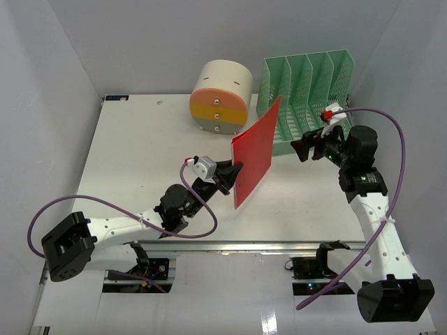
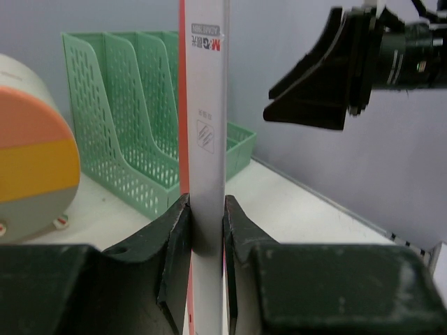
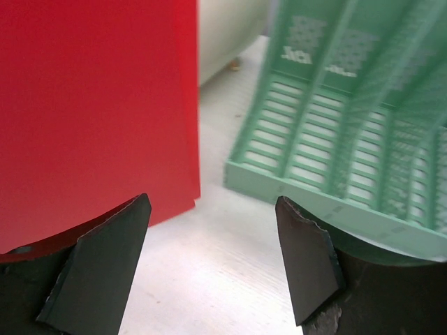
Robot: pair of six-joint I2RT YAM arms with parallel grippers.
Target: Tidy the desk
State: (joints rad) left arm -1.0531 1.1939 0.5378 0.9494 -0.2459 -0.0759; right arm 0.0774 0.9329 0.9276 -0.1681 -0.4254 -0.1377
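The large flat white rectangular surface (image 1: 140,153) fills the middle of the top view. Its metal rail (image 1: 244,244) runs along the lower edge, just above the arm bases.

Near the centre of that view the left tool (image 1: 230,174) is clamped on the lower left edge of a flat red plastic folder (image 1: 255,150). The folder stands on edge and tilted, its top corner leaning to the upper right. In the left wrist view the black fingers (image 2: 174,237) press both sides of the folder's white spine. Whether the folder's bottom touches the surface cannot be told.

A green slotted plastic file rack (image 1: 307,91) stands at the upper right, and the folder's top corner overlaps its left end in the top view. The right tool (image 1: 302,148) hangs right of centre, just in front of the rack. Its jaws are apart, holding nothing, and they face the folder's red side. In the right wrist view a bare strip of surface lies between the folder at upper left and the rack at upper right.

A cream cylindrical container with orange, yellow and grey bands (image 1: 220,94) lies at upper centre, just left of the rack.
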